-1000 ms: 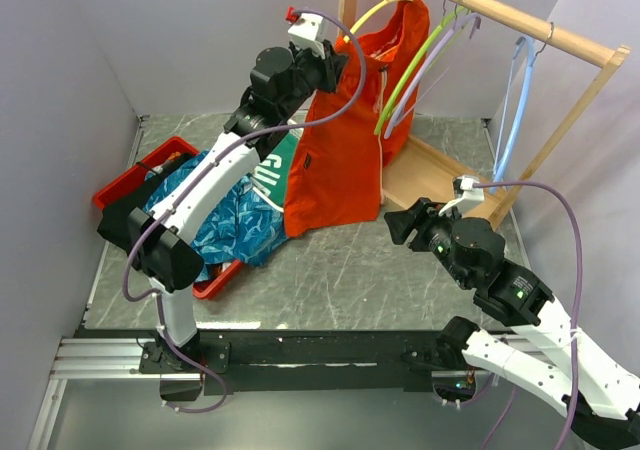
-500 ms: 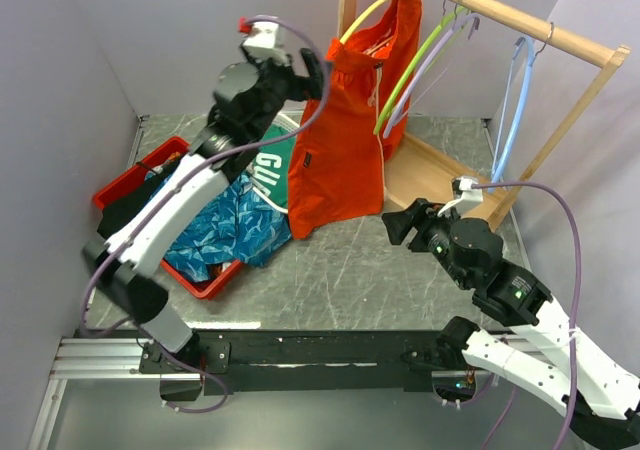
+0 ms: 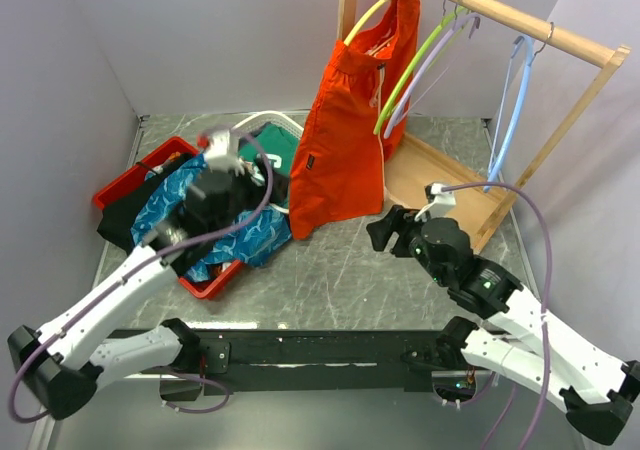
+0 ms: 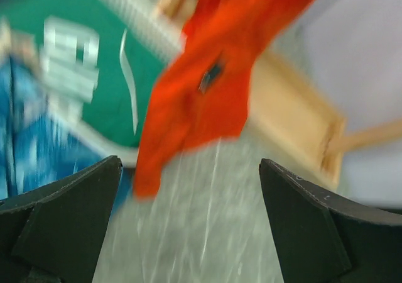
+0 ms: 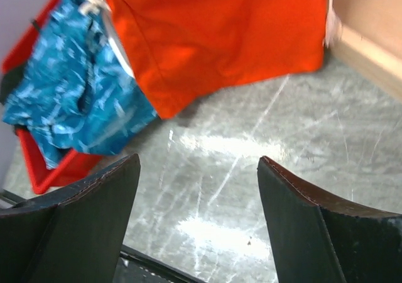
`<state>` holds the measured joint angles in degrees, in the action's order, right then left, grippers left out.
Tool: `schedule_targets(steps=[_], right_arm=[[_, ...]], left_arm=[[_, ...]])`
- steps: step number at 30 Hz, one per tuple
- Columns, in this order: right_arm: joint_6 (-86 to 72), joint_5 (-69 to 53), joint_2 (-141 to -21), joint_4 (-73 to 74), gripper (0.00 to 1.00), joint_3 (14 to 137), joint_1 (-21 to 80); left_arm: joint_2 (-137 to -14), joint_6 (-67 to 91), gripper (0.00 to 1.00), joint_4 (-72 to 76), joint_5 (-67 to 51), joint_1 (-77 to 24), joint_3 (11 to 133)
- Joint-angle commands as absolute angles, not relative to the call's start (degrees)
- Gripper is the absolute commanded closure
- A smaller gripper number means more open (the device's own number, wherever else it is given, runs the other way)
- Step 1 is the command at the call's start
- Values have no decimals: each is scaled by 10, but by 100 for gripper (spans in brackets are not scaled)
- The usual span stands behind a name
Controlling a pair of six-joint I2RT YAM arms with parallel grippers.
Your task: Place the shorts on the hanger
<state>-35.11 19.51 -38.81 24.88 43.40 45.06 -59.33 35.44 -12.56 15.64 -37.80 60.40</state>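
Grey table (image 3: 340, 270), one shorts (image 3: 340, 140) on one yellow hanger (image 3: 375, 12); left pincer (image 4: 188, 170) and right pincer (image 5: 198, 163) both wide, empty.

The top camera looks down on the orange-red shorts (image 3: 340, 140) from high on their near side, taking in the whole counter (image 3: 330, 270). The left wrist camera faces the shorts from their left — blurred — past its own fingers (image 4: 63, 226). The right wrist camera, low and close, sees their lower part from the near right. All three share the shorts and the counter below them.
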Motion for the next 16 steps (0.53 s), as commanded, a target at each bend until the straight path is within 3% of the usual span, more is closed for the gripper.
schedule_targets(steps=[1,8,16], right_arm=[[-370,188,-392,198,17,402,448],[-395,171,-381,147,16,338,448],[-403,186,-369,150,13,323,448]], left_arm=[[-523,443,4,-170,198,-425,501],[-471,511,4,-179,230,-491,380],[-418,511,4,-174,221,-499,355]])
